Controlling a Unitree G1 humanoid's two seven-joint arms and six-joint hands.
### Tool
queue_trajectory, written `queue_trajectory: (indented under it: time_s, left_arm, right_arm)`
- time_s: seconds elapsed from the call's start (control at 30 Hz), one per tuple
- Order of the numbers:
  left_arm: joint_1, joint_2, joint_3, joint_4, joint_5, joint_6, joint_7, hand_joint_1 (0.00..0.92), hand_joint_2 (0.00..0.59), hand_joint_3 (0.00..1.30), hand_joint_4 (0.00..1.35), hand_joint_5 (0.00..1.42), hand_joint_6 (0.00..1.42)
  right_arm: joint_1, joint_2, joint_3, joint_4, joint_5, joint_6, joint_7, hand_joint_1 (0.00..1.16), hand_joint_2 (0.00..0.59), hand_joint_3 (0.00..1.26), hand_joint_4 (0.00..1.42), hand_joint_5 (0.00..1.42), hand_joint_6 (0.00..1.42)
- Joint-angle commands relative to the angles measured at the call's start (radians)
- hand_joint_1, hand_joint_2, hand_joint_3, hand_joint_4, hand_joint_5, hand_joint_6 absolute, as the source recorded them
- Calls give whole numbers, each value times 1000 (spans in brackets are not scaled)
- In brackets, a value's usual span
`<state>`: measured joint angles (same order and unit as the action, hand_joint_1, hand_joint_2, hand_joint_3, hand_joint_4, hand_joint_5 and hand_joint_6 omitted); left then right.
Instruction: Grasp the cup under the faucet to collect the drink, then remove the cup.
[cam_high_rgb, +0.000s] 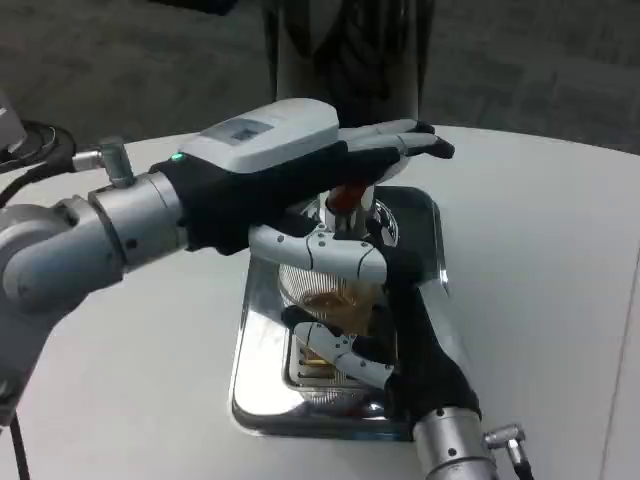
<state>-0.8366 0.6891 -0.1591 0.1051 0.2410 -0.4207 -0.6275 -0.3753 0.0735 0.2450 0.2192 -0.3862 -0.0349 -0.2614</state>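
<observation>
White table (560, 250): right hand (395, 330) grips cup (330, 295); left hand (300, 165) spread above.

The table (560, 250) is white, the tray (250, 390) shiny silver, the cup (325, 295) clear with amber drink, the faucet (343, 198) knob red-orange.

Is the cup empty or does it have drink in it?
It has drink in it: amber liquid shows through the clear cup, which the right robot hand grips upright over the tray. The fill level is hidden.

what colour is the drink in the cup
Amber-brown drink in the clear cup, best in the head view.
</observation>
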Motion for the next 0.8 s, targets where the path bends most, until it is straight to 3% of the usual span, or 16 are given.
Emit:
queue_trajectory:
  time_s: [0.03, 0.8]
  left_arm:
    - [23, 16, -16, 2, 15, 5, -35, 0, 120, 127, 27, 107, 270]
    - [45, 23, 2, -13, 17, 11, -21, 0, 121, 128, 37, 117, 270]
  right_arm:
    - [3, 24, 14, 35, -24, -1, -43, 713, 211, 109, 139, 135, 153]
    - [21, 60, 24, 77, -43, -57, -204, 805, 240, 494, 614, 611, 362]
